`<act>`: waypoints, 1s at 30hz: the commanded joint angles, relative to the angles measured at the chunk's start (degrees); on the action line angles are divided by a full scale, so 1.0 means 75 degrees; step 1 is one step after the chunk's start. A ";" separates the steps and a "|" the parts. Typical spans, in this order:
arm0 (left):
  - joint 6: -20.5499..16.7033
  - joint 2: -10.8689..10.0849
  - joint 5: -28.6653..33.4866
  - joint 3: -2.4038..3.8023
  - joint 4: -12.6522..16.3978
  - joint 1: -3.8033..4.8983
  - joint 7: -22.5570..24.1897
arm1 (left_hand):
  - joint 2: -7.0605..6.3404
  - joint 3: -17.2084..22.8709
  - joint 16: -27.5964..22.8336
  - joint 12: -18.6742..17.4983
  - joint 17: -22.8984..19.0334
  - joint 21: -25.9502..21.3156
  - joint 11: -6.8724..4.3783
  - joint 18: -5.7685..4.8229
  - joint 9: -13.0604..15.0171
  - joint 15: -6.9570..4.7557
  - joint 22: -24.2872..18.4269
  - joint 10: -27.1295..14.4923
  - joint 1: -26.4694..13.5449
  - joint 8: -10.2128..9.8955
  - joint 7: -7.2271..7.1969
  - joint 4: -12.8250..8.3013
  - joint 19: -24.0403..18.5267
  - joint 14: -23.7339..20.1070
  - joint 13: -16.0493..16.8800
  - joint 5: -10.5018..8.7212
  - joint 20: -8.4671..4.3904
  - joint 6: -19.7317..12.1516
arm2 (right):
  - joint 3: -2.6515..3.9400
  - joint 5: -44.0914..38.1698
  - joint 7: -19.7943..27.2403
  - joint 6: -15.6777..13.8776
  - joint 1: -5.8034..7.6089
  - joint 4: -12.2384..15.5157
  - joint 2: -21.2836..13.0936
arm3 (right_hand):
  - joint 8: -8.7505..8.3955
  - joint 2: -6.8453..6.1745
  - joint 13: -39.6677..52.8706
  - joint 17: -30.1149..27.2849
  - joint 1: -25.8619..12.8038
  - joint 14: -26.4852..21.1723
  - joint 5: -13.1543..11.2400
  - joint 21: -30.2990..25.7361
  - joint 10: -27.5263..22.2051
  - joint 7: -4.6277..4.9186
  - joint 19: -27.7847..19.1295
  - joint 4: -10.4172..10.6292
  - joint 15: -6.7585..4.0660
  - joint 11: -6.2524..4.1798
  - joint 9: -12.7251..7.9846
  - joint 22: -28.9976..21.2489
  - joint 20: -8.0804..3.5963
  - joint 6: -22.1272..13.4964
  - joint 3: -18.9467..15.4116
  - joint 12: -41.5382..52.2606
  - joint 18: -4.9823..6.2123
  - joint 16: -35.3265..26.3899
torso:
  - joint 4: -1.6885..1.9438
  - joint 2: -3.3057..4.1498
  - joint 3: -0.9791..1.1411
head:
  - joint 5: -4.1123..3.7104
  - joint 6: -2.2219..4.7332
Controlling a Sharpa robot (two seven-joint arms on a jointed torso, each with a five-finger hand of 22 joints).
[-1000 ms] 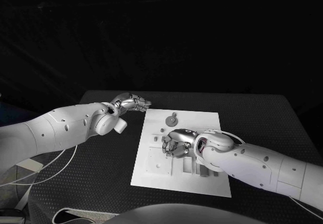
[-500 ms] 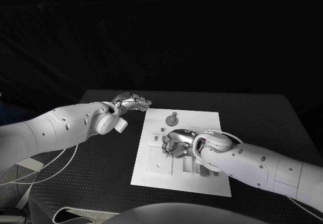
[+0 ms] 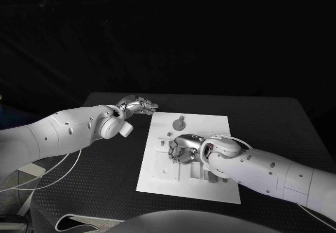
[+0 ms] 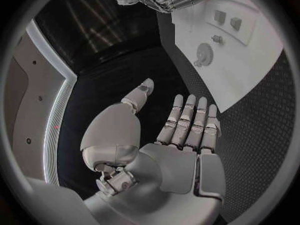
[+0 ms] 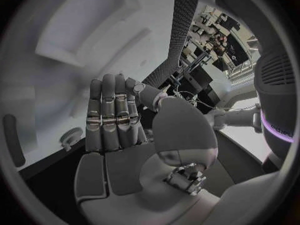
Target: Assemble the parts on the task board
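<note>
1. A black tabletop (image 3: 273, 126) with a textured surface carries everything in the scene.
2. A white rectangular task board (image 3: 210, 187) lies flat near the middle of the tabletop, its long sides running from the near edge toward the far edge.
3. The right hand (image 3: 183, 148) hovers low over the middle of the task board, palm down. In the right wrist view its fingers (image 5: 109, 115) lie curled and side by side, the thumb tip against the index finger, gripping a small part: the hand is not yet released.
4. The left hand (image 3: 137, 106) sits over the bare tabletop just off the task board's far left corner, apart from the board. In the left wrist view its fingers (image 4: 187, 122) are straight and close together, the thumb spread aside, and it holds nothing: released.
5. A round grey gear-like part (image 3: 179, 124) lies on the task board near its far edge, just beyond the right hand.
6. Small grey block-shaped parts (image 4: 227, 19) stand on the board, seen in the left wrist view; long narrow grey parts (image 3: 212, 175) lie on the board beside the right wrist.
</note>
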 commanded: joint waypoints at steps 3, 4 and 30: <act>0.0095 0.0008 -0.0013 0.0008 0.0016 0.0014 0.0053 | -0.0043 -0.0031 -0.0025 0.0047 0.0014 0.0033 0.0005 -0.0059 -0.0013 0.0032 0.0015 -0.0066 0.0047 0.0035 0.0347 -0.0020 -0.0058 -0.0016 -0.0013 -0.0032 -0.0010 -0.0038 | -0.0004 -0.0082 0.0066 0.0136 -0.0016 -0.0021 0.0007 | 0.0041 0.0022 0.0013 0.0014 -0.0048 -0.0008 -0.0015 -0.0044 -0.0056 0.0048 -0.0019 0.0034 0.0033 0.0005 0.0008 0.0016 0.0005 -0.0022 0.0000 -0.0027 0.0108 -0.0046 | -0.0006 0.0000 0.0001 | 0.0020 -0.0020; 0.0096 0.0007 -0.0013 0.0008 0.0017 0.0014 0.0052 | -0.0043 -0.0031 -0.0025 0.0047 0.0014 0.0033 0.0005 -0.0059 -0.0013 0.0032 0.0015 -0.0066 0.0047 0.0035 0.0347 -0.0020 -0.0058 -0.0016 -0.0013 -0.0032 -0.0010 -0.0038 | -0.0004 -0.0082 0.0067 0.0143 -0.0017 -0.0019 0.0007 | 0.0041 0.0022 0.0014 0.0015 -0.0048 -0.0008 -0.0015 -0.0044 -0.0056 0.0048 -0.0020 0.0034 0.0033 0.0005 0.0008 0.0016 0.0005 -0.0023 0.0000 -0.0027 0.0108 -0.0047 | -0.0006 0.0000 0.0001 | 0.0020 -0.0020; 0.0091 -0.0011 -0.0013 0.0008 0.0003 0.0015 0.0057 | -0.0044 -0.0030 -0.0032 0.0055 0.0021 0.0036 0.0005 -0.0059 -0.0015 0.0032 0.0029 -0.0069 0.0051 0.0039 0.0347 -0.0018 -0.0068 -0.0023 -0.0024 -0.0032 -0.0009 -0.0040 | -0.0004 -0.0124 0.0021 0.0031 -0.0017 0.0004 -0.0069 | 0.0039 0.0024 0.0022 0.0032 -0.0048 -0.0008 -0.0014 -0.0054 -0.0058 0.0049 -0.0022 0.0033 0.0034 0.0006 0.0026 0.0030 0.0005 -0.0030 -0.0002 -0.0035 0.0108 -0.0061 | -0.0010 0.0000 0.0006 | 0.0020 -0.0025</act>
